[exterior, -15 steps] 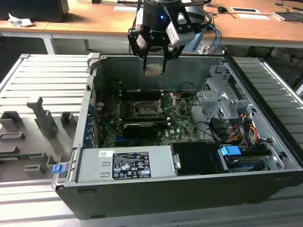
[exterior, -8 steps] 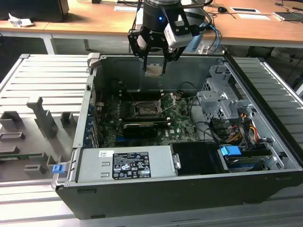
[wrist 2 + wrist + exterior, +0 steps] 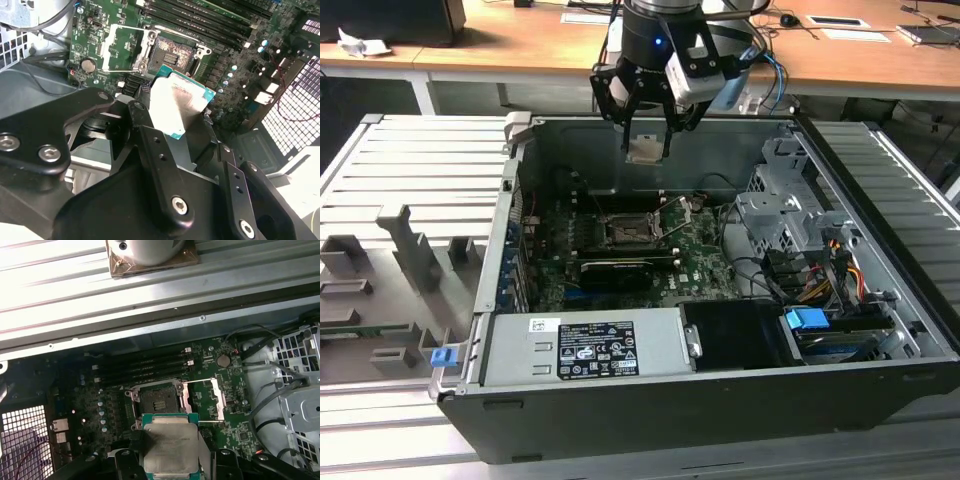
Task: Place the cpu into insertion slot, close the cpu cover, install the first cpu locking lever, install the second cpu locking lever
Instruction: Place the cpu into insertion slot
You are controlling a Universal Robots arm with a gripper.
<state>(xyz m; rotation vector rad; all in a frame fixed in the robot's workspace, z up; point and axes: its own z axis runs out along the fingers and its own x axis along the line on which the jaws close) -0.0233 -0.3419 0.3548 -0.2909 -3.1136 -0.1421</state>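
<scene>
Black gripper [image 3: 647, 145], exterior view's upper centre, clamps the silvery square cpu [image 3: 644, 151]; tilted entry might damage the black square insertion slot [image 3: 628, 232].

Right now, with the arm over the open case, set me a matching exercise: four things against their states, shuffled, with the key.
Things:
1. cpu
2. insertion slot
3. cpu cover
4. gripper

States:
A. swung open
B. shut on the cpu
C. empty, on the motherboard
D. gripped, hanging in the air

Pairs: 1-D; 2-C; 3-A; 4-B
</scene>
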